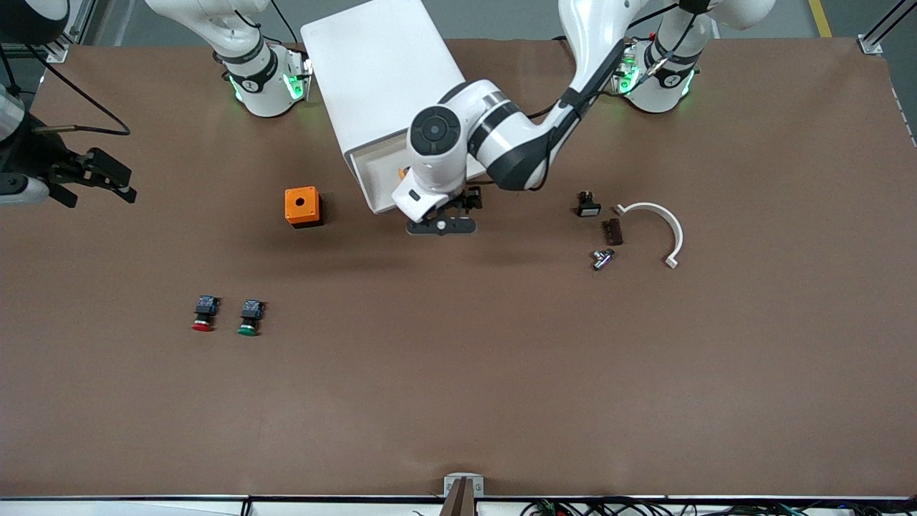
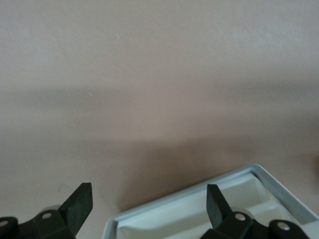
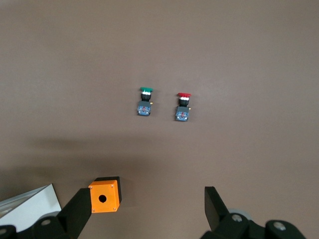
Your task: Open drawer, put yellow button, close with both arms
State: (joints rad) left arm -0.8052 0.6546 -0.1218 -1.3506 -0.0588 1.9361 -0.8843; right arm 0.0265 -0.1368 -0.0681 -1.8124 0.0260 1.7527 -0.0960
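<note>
The white cabinet point(image 1: 380, 72) lies near the arms' bases. Its drawer point(image 1: 367, 183) is pulled out toward the front camera, showing a white tray. A small orange-yellow bit of the yellow button point(image 1: 403, 172) shows in the tray; the left arm hides the rest of it. My left gripper point(image 1: 442, 223) is open and empty over the drawer's front edge. In the left wrist view point(image 2: 148, 204) the drawer's rim point(image 2: 189, 201) lies between the fingers. My right gripper point(image 1: 127, 183) is open and empty, held up at the right arm's end of the table, also in its wrist view point(image 3: 146, 206).
An orange box point(image 1: 302, 206) point(image 3: 104, 195) with a round hole stands beside the drawer. A red-capped button point(image 1: 204, 314) point(image 3: 183, 107) and a green-capped button point(image 1: 249, 317) point(image 3: 145, 102) lie nearer the front camera. Small parts point(image 1: 602, 258) and a white curved bracket point(image 1: 663, 222) lie toward the left arm's end.
</note>
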